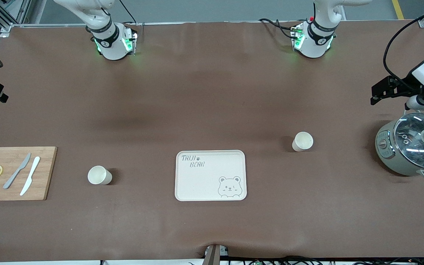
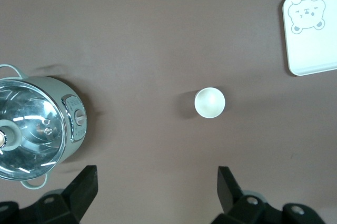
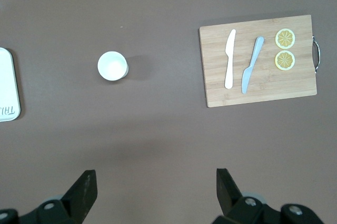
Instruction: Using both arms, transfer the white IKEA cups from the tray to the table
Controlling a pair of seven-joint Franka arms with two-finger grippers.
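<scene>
Table [image 1: 212, 92]: one, covered in brown.
Arms: two, bases along the table's edge farthest from the front camera.
Cutting board [image 1: 13, 173]: one, wooden, at the right arm's end, bearing two knives and two lemon slices.
Pot [image 1: 412, 149]: one, grey-green with glass lid, at the left arm's end.
Tray [image 1: 211, 175]: one, cream, with a bear drawing, mid-table.
White cups: two, upright on the cloth; one [image 1: 99, 175] between tray and board, the other [image 1: 302, 141] between tray and pot, farther from the front camera.
Left gripper [image 2: 158, 187]: fingers spread wide, holding nothing, high over the cloth near the pot.
Right gripper [image 3: 156, 187]: fingers spread wide, holding nothing, high over bare cloth.
</scene>
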